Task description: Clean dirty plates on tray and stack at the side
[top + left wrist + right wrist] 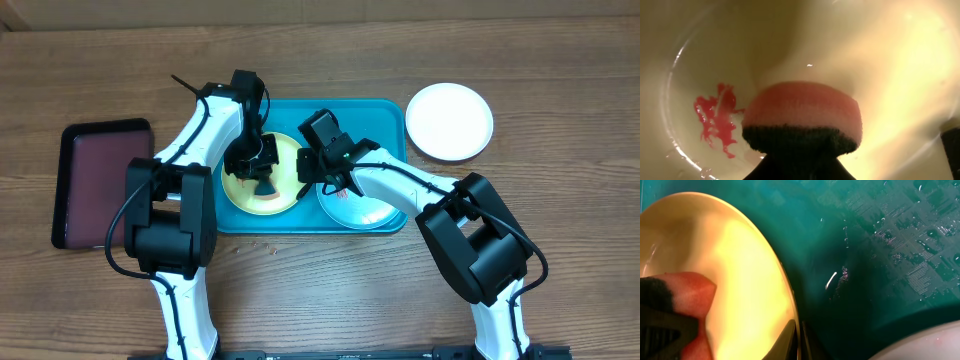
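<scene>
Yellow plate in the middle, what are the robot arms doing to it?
The left gripper holds a pink sponge down on the yellow plate, which has a red smear. The right gripper pinches that plate's rim, probably to steady it. The plate lies on the blue tray beside a pale blue plate. A white plate sits on the table, off the tray.
</scene>
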Available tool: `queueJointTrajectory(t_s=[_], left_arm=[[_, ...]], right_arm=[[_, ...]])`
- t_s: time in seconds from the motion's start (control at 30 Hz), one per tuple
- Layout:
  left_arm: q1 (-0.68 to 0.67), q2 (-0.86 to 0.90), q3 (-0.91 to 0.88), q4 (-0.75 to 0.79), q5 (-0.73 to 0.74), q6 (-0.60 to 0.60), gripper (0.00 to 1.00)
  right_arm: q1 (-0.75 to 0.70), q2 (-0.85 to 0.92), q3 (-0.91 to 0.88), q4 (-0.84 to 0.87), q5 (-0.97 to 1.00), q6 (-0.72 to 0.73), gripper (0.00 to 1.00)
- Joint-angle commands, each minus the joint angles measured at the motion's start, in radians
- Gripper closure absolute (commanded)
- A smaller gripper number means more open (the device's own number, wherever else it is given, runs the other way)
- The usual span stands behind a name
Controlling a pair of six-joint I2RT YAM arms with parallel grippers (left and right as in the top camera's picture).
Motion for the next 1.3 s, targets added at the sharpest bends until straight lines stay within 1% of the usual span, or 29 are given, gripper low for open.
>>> queueJointTrajectory(t_s=[0.0, 0.03, 0.17, 0.2, 0.27, 0.3, 0.53, 0.57, 0.63, 0.67, 0.7, 0.93, 1.13, 1.27], left_arm=[[0.006, 0.023, 0.024, -0.012, -0.018, 0.009, 0.76], [0.006, 0.023, 0.024, -0.015, -0.018, 0.009, 0.72], [0.006, 0.023, 0.024, -0.02, -0.018, 0.015, 0.72], [0.006, 0.023, 0.024, -0.02, -0.018, 0.018, 0.73], [0.006, 0.023, 0.027, -0.021, -0.021, 0.024, 0.84], [0.006, 0.023, 0.029, -0.021, -0.022, 0.024, 0.87], [0.006, 0.023, 0.076, -0.055, -0.045, 0.024, 0.85], [0.006, 0.023, 0.082, -0.061, -0.044, 0.024, 0.86], [0.006, 0.023, 0.091, -0.066, -0.044, 0.024, 0.91], [0.006, 0.023, 0.09, -0.066, -0.044, 0.024, 0.95], [0.006, 0.023, 0.09, -0.066, -0.044, 0.024, 0.96], [0.005, 0.025, 0.064, -0.04, -0.044, 0.023, 0.96], [0.005, 0.025, 0.032, 0.037, -0.051, 0.019, 0.96], [0.01, 0.025, 0.028, 0.092, -0.093, -0.014, 0.96]], right_arm=[[-0.002, 0.0, -0.001, 0.008, -0.004, 0.006, 0.95], [-0.002, 0.0, -0.001, 0.009, -0.004, 0.006, 0.95], [-0.002, 0.0, -0.001, 0.01, -0.004, 0.006, 0.95], [-0.002, 0.0, -0.001, 0.01, -0.004, 0.006, 0.95], [-0.002, 0.0, -0.001, 0.01, -0.004, 0.006, 0.95], [-0.002, 0.0, -0.001, 0.01, -0.005, 0.006, 0.95], [-0.002, 0.0, -0.001, 0.013, -0.004, 0.006, 0.95], [-0.002, 0.0, -0.001, 0.014, -0.004, 0.006, 0.95], [-0.002, 0.0, -0.001, 0.016, -0.004, 0.006, 0.95], [-0.002, 0.0, -0.001, 0.017, -0.004, 0.006, 0.95], [-0.002, 0.0, -0.001, 0.018, -0.004, 0.006, 0.95], [-0.002, 0.0, -0.001, 0.021, -0.004, 0.006, 0.95], [-0.002, 0.0, -0.001, 0.021, -0.004, 0.004, 0.95], [-0.002, 0.0, -0.001, 0.021, -0.004, 0.003, 0.95]])
